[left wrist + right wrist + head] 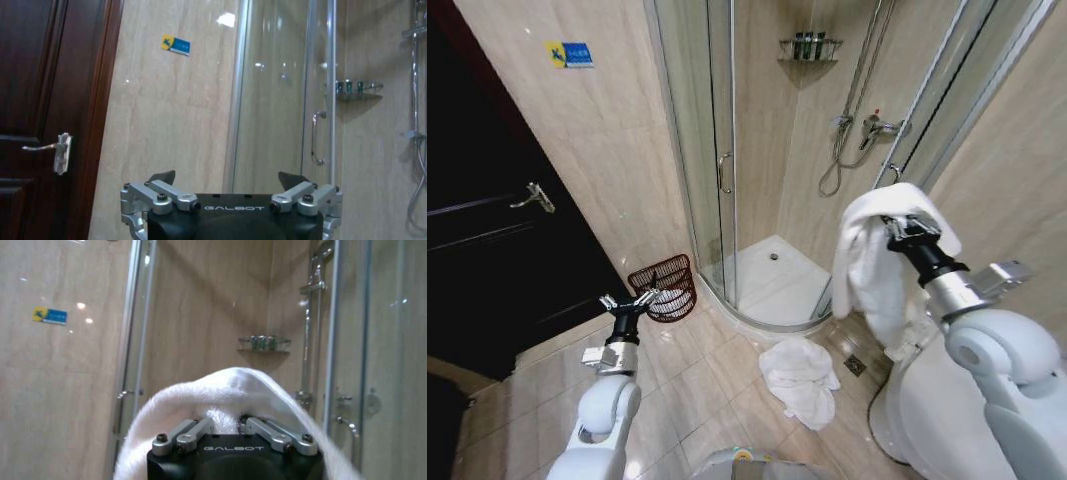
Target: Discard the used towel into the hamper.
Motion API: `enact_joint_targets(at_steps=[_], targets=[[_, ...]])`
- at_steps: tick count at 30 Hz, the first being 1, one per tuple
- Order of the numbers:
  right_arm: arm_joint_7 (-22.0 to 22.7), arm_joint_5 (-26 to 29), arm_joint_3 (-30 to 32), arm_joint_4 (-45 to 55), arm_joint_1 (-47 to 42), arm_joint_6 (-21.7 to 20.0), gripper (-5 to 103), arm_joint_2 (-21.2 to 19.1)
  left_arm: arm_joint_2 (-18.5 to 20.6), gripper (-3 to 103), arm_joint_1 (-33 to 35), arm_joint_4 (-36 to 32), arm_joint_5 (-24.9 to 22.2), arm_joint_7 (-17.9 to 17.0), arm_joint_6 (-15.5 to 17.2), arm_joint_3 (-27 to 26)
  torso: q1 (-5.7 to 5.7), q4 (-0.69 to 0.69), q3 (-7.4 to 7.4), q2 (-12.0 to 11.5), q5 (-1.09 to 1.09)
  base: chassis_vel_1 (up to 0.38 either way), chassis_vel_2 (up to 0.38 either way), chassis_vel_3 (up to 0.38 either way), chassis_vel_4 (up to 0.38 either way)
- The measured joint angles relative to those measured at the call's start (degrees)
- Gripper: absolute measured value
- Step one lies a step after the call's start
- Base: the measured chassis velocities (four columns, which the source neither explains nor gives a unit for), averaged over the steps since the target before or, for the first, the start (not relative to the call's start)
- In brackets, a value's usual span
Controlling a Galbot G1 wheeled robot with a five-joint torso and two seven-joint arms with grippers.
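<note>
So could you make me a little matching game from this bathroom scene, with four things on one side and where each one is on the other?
Things:
1. hamper
2. held towel
3. second towel
4. left gripper

Places:
A. crumpled on the floor tiles by the shower tray
B. draped over the raised right gripper
C. on the floor between the dark door and the shower glass
D. open, empty, just in front of the basket

Pairs: 1-C, 2-B, 3-A, 4-D

The hamper (665, 287) mouth is left unobstructed left of centre; a second towel (801, 378) lies on open floor nearer right.
</note>
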Motion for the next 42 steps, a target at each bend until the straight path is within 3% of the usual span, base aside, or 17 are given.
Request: enact_joint_targets(at_steps=[4,12,42], targets=[[-1.2,-1.4,-0.8,2.0,-2.1,-0.4,9,2.7,-1.8,100,1.6,-0.7,1.7,0.1,-0.7,0.2,0.0,0.0,-0.01,0.0,-0.02,0.0,0.0,0.0,0.0],[-3.8,-4.3,-1.5,4.4,-4.8,-0.5,9,7.2,-1.3,100,3.1,-3.6,2.8,0.1,-0.3,0.1,-0.01,0.0,-0.01,0.0,-0.01,0.0,0.0,0.0,0.0],[-7.9,-9.4,-2.2,1.3,-8.3,2.6,9,8.5,-3.1,100,3.9,-5.8,4.8,0.3,0.1,1.1,-0.01,0.0,0.0,0.0,-0.01,0.006,0.006,-0.005,-0.004]])
